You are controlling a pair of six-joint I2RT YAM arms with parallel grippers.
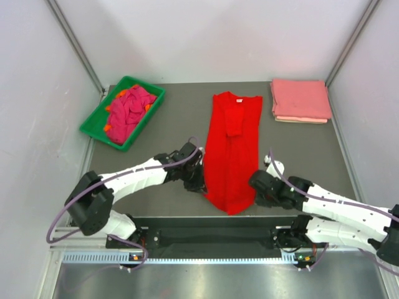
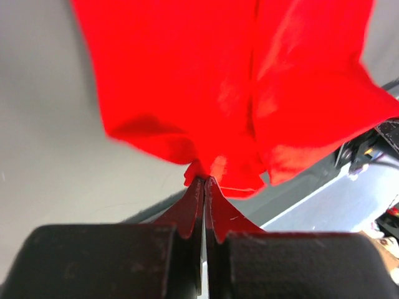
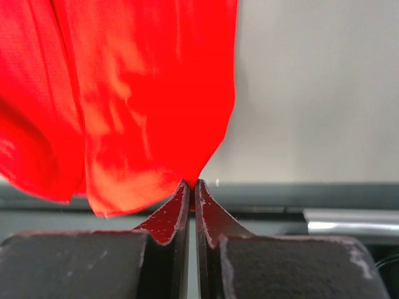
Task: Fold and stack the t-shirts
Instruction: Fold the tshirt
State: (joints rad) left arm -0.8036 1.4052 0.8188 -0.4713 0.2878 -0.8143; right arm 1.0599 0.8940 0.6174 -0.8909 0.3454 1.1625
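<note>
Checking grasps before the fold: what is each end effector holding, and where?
The red t-shirt: left end effector pinches its near hem's left corner, right end effector the right corner.

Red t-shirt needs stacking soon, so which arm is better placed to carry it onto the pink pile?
Right, probably: the pink pile lies far right, on its side, and the right gripper is shut on the red t-shirt.

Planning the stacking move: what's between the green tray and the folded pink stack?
The red t-shirt, laid lengthwise; table either side of it is bare. Shows in the top external view.
</note>
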